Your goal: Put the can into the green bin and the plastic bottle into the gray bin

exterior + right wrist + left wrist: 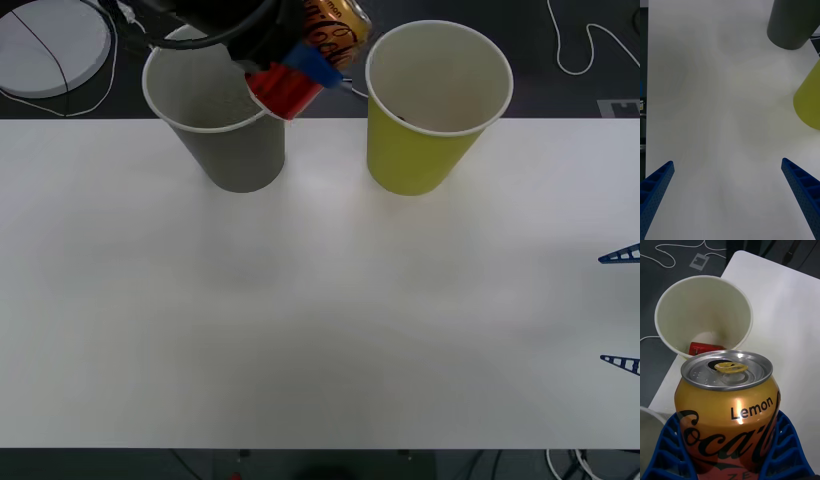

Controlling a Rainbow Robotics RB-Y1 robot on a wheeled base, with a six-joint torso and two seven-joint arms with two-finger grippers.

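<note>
My left gripper [312, 62] is shut on the can [335, 30], which is orange-gold above and red below. It holds the can tilted in the air between the rims of the gray bin [235, 150] and the green bin [415, 160]. From the left wrist the can [728, 405] shows its metal top and pull tab between the blue fingers [668, 453], and the green bin [739, 300] gapes just beyond it. My right gripper [620, 310] rests open over the table's right edge, nothing between its fingers [803, 187]. The plastic bottle is out of view.
A red object [703, 348] lies on the green bin's floor. The gray bin [790, 26] and green bin [810, 101] stand side by side at the white table's [300, 320] far edge. Cables and a white disc [50, 45] lie on the dark floor behind.
</note>
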